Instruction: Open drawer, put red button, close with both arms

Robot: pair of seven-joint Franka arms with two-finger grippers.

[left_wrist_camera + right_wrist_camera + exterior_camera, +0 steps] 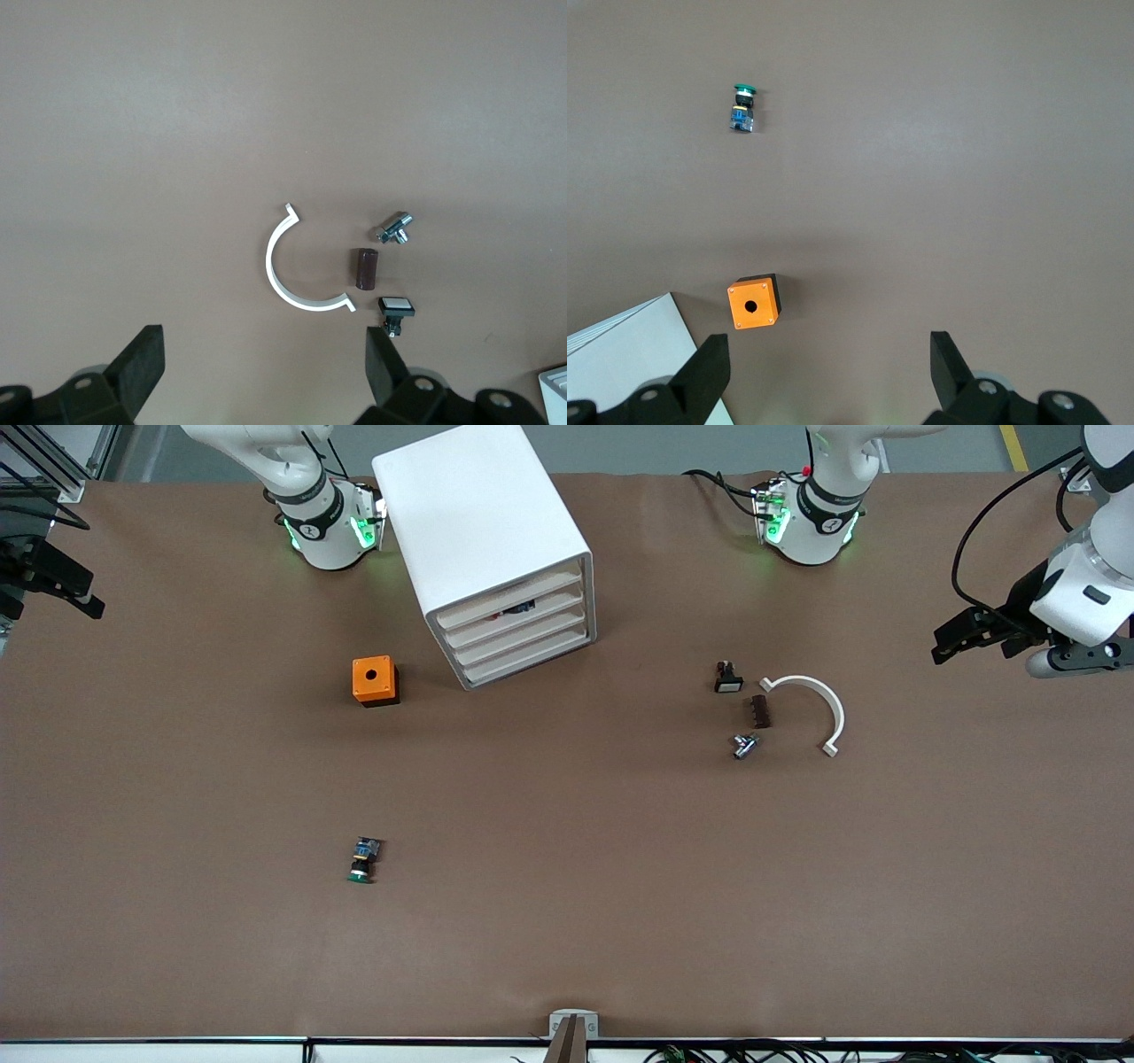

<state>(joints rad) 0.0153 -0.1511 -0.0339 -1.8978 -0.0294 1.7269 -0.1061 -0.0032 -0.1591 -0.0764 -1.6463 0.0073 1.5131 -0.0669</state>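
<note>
We start at the right arm's end of the desk, where the right end effector hangs in the air over the desk's edge. It is released, its two black fingers spread wide with nothing between them.

From this end effector, toward the middle of the desk, an orange box with a round hole in its top stands on the desk. In the right wrist view it sits in line with the gap between the fingers, well apart from them. The green-capped button lies on its side, nearer to the front camera than the orange box and far from both end effectors.

Just beside the orange box, toward the left arm's end, stands the white drawer cabinet, turned at an angle. Its four drawers look pushed in. A small dark item with a blue part shows in the slot above the second drawer. We cannot tell whether it is the red button.

Toward the left end effector lie four small parts close together: a black switch with a white face, a brown cylinder, a metal fitting and a white half-ring clamp. The clamp is the nearest of them to this end effector.

The left end effector hovers over the left arm's end of the desk, well apart from these parts. It too is released and carries nothing.
</note>
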